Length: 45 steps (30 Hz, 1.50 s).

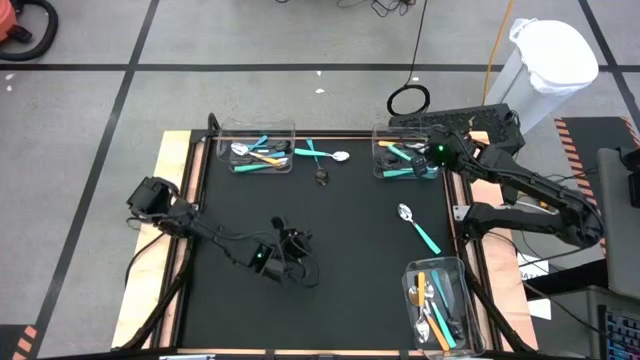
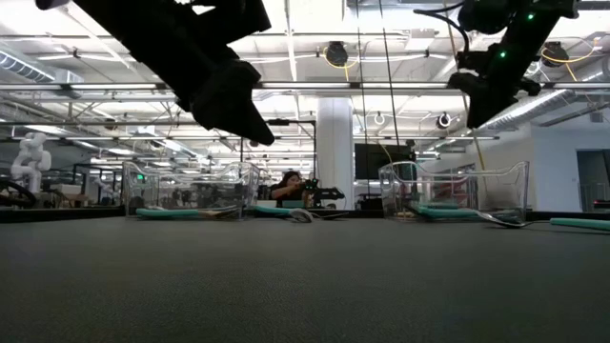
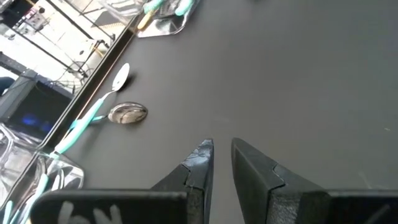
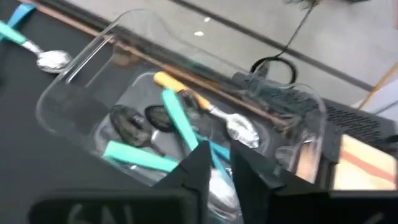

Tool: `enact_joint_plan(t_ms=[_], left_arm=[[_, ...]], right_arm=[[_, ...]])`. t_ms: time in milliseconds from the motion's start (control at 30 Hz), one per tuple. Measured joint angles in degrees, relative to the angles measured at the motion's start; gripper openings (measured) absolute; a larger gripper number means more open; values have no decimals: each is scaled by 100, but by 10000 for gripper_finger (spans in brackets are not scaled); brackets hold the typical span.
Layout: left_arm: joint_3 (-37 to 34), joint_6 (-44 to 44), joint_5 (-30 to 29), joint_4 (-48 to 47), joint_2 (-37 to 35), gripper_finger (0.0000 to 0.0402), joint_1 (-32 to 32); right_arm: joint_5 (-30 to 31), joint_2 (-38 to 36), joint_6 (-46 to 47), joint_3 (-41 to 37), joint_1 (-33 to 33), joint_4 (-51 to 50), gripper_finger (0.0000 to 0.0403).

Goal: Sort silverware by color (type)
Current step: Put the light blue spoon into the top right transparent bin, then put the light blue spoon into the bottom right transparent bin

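The right gripper (image 4: 216,155), fingers slightly apart and empty, hangs over a clear plastic bin (image 4: 74,93) of mixed-color silverware; the left gripper (image 3: 222,155), narrowly parted, hovers above matte black table (image 3: 298,81).

You get even, bright overhead light in the high view, with the black table mat (image 1: 330,230) soaking it up and almost no hard shadows under the arms. In the low view the ceiling lights (image 2: 315,19) blow out to white, so both arms read as dark silhouettes against them, and the near stretch of mat is soft and out of focus. Your left wrist view is sharp near its fingers (image 3: 199,165), with a pale sheen across the mat. Your right wrist view is smeared by motion blur, and glare streaks the clear bin (image 4: 74,74) walls.
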Motion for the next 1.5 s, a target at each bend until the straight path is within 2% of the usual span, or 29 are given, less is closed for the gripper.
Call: enact_joint_plan(t_ms=[133,233,333,467,567,733,900,1133,1333,1500], left_arm=[[0,-16,-2,0,0,61,120],[-3,-18,-4,-6,0,61,223],[-7,-18,-7,-28,0,61,311],[-7,-35,-3,-4,0,61,333],[-7,-122,223,26,0,61,329],[-7,-184,592,3,0,61,258],[-7,-184,628,-19,0,61,180],[-7,-184,616,-19,0,61,184],[-7,-182,600,-17,0,61,184],[-7,-179,597,-26,0,61,184]], right_arm=[[-335,-15,127,2,-68,9,114],[-1139,-59,294,4,-23,157,143],[-1811,-55,446,7,218,131,156],[-1812,-52,873,-62,862,-98,148],[-1778,-52,1160,-191,1442,-90,135],[-1241,-23,1947,-525,2508,34,118],[-1030,165,2481,-932,3324,54,115],[-1067,730,3213,-1542,3749,38,115],[-1099,1232,3307,-1637,3858,70,115],[-1617,1594,3097,-1637,3920,297,115]])
